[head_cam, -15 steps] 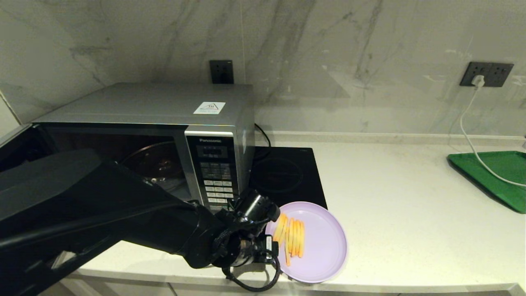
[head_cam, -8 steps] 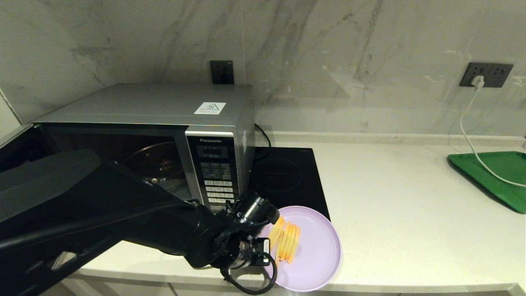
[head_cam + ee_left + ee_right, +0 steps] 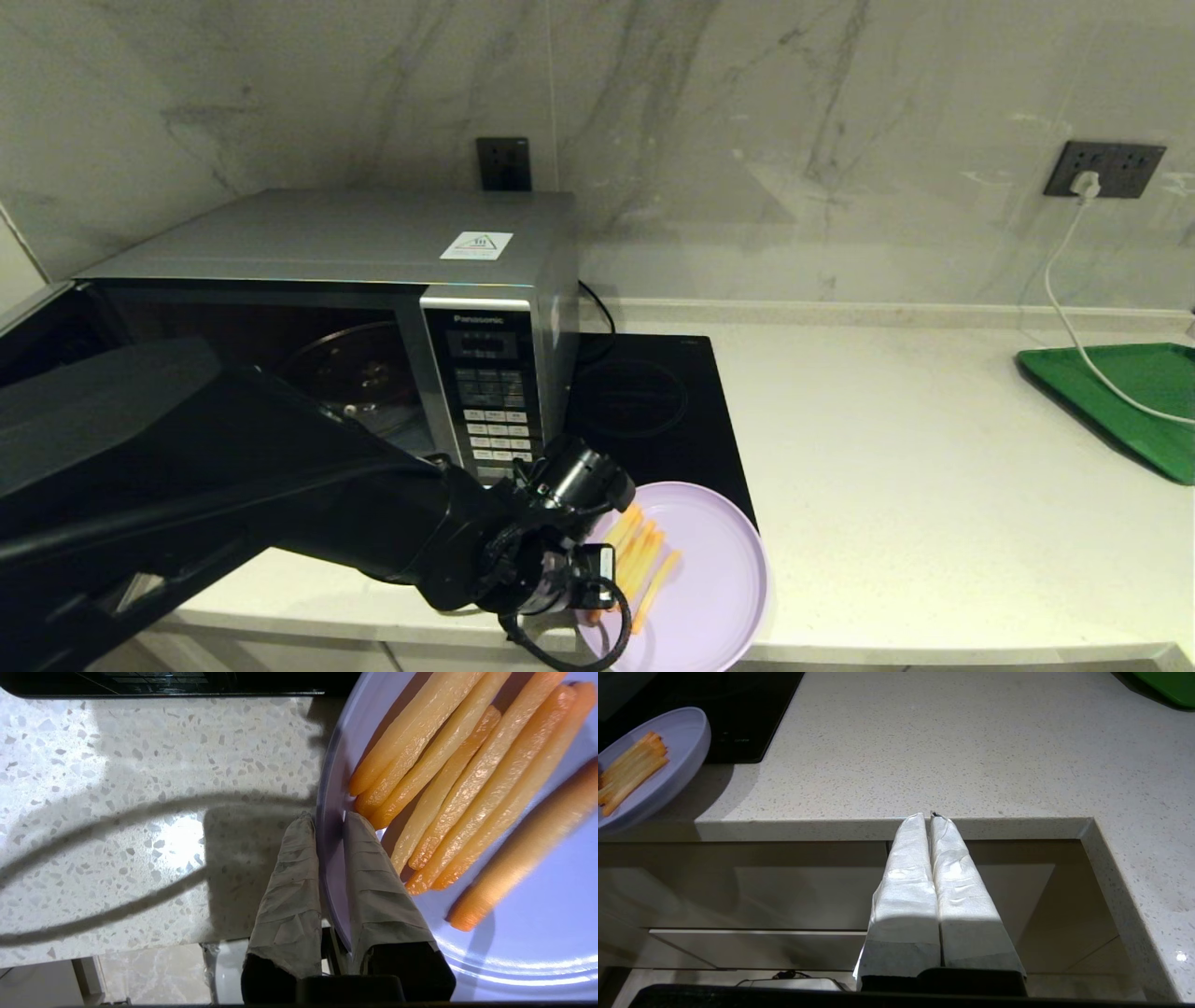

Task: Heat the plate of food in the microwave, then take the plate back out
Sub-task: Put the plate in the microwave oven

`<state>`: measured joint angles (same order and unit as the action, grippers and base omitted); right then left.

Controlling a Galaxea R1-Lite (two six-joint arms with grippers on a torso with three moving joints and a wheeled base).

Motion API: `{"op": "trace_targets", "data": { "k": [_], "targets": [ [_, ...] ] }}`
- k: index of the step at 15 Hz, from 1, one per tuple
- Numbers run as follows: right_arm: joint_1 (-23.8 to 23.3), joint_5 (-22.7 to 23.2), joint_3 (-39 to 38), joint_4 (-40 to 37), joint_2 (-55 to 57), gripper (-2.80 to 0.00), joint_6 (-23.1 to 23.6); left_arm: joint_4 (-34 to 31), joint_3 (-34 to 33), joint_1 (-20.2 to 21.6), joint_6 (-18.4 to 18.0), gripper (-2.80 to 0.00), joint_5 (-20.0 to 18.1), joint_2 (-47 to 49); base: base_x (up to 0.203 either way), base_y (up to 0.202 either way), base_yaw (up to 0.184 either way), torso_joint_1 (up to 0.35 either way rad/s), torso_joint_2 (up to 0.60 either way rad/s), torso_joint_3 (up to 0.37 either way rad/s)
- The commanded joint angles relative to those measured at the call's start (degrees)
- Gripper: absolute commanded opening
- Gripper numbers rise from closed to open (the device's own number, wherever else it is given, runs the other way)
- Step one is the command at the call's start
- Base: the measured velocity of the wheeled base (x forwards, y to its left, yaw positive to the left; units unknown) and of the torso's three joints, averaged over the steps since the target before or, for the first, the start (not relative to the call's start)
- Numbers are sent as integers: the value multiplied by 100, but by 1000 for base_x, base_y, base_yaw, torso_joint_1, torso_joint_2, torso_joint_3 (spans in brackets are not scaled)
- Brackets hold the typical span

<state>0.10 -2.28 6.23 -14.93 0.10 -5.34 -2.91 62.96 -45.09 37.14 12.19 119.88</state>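
The pale lilac plate of food (image 3: 709, 579) hangs tilted at the counter's front edge, its near side past the edge, several orange-yellow fries (image 3: 639, 560) lying on it. My left gripper (image 3: 597, 574) is shut on the plate's rim (image 3: 329, 858), one finger under it and one on top beside the fries (image 3: 467, 788). The silver-grey microwave (image 3: 373, 280) stands behind at the left with its door swung open and the glass turntable (image 3: 350, 369) showing. My right gripper (image 3: 928, 817) is shut and empty, above counter height, just out past the front edge; the plate (image 3: 668, 765) shows at that view's far side.
A flat black induction hob (image 3: 653, 401) lies between the microwave and the plate. A green tray (image 3: 1120, 401) sits at the far right with a white cable (image 3: 1074, 317) running over it from a wall socket. Pale stone counter (image 3: 934, 485) spreads to the right.
My left gripper has closed on the plate's rim. The plate has slid toward the front edge and tipped, and the fries have shifted on it.
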Motion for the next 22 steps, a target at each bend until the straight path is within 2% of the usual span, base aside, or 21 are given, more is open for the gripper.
{"op": "trace_targets", "data": {
  "k": [1,4,7,13,18,22],
  "targets": [
    [-1,-1,-6,-10,-1,-280,-2,8,-16,0,21,-280,-1,-208,0,0,0,0,0,0],
    [-1,-1,-1,-10,-1,-280,-2,17,-145,1,75,-280,-164,-379,0,0,0,0,0,0],
    [-1,-1,1,-10,-1,-280,-2,19,-179,40,399,-280,-751,-626,0,0,0,0,0,0],
    [-1,-1,-1,-10,-1,-280,-2,33,-212,405,460,-280,-1143,-641,0,0,0,0,0,0],
    [-1,-1,1,-10,-1,-280,-2,62,-519,760,643,-280,-1898,-974,0,0,0,0,0,0],
    [2,-1,-4,-10,-1,-280,-2,94,-967,1129,636,-280,-1975,-1245,0,0,0,0,0,0]
  ]
}}
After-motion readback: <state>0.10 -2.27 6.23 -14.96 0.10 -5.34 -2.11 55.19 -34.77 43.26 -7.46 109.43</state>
